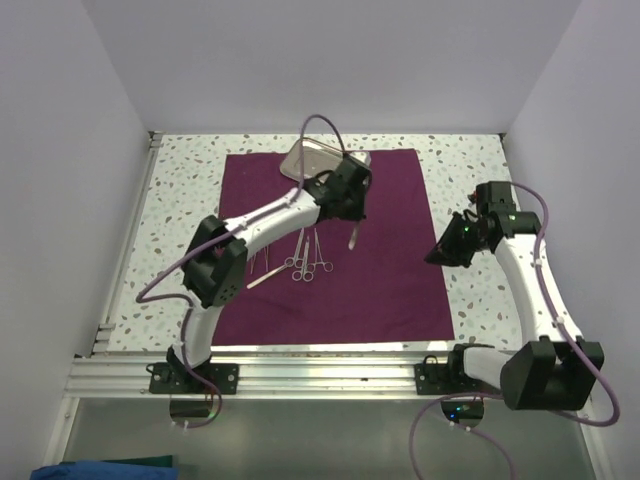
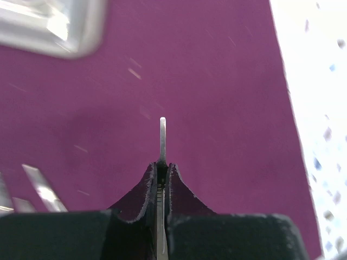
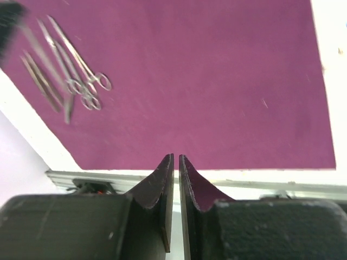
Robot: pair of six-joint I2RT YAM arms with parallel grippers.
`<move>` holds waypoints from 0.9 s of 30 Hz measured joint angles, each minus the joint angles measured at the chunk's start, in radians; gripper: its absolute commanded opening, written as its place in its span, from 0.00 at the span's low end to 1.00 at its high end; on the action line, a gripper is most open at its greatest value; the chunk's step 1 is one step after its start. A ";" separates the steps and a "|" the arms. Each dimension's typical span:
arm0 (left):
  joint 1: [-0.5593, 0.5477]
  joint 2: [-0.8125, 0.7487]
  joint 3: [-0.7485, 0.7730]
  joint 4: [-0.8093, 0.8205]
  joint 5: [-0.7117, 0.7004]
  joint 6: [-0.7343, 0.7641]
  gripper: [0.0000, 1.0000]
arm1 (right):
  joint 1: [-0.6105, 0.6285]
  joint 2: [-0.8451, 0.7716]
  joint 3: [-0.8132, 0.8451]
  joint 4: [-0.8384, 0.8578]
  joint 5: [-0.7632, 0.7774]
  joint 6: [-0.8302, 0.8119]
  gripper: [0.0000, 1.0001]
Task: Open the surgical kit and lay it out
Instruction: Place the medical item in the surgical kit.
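Note:
The plum cloth wrap (image 1: 385, 275) lies spread flat on the table; it also fills the left wrist view (image 2: 217, 81) and the right wrist view (image 3: 217, 70). The steel tray (image 1: 308, 158) sits at the cloth's far edge, partly behind my left arm, and shows blurred in the left wrist view (image 2: 54, 27). Several scissors and forceps (image 1: 300, 262) lie side by side on the cloth's left part, also in the right wrist view (image 3: 76, 81). My left gripper (image 1: 354, 218) (image 2: 162, 165) is shut on a thin flat silver instrument (image 2: 162, 138), held above the cloth's middle. My right gripper (image 1: 437, 255) (image 3: 176, 160) is shut and empty over the cloth's right edge.
The speckled white tabletop (image 1: 470, 175) shows around the cloth. An aluminium rail (image 1: 320, 372) runs along the near edge by the arm bases. White walls close in the left, back and right sides.

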State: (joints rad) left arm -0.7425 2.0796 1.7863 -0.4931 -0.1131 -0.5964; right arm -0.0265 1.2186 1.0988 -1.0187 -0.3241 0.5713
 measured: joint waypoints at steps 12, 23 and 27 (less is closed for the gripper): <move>-0.175 0.110 -0.032 0.018 -0.061 -0.302 0.33 | 0.016 -0.247 -0.269 -0.074 0.027 0.027 0.82; -0.230 0.194 0.064 0.008 -0.120 -0.458 0.51 | 0.081 -0.448 -0.363 -0.125 0.043 0.041 0.83; -0.221 0.139 0.052 -0.040 -0.138 -0.364 0.48 | 0.081 -0.526 -0.374 -0.172 0.042 0.065 0.87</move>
State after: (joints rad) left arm -0.9638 2.2189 1.8381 -0.5327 -0.2508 -0.9604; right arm 0.0544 0.6926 0.7246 -1.1912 -0.2821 0.6365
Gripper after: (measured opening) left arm 0.500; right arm 0.843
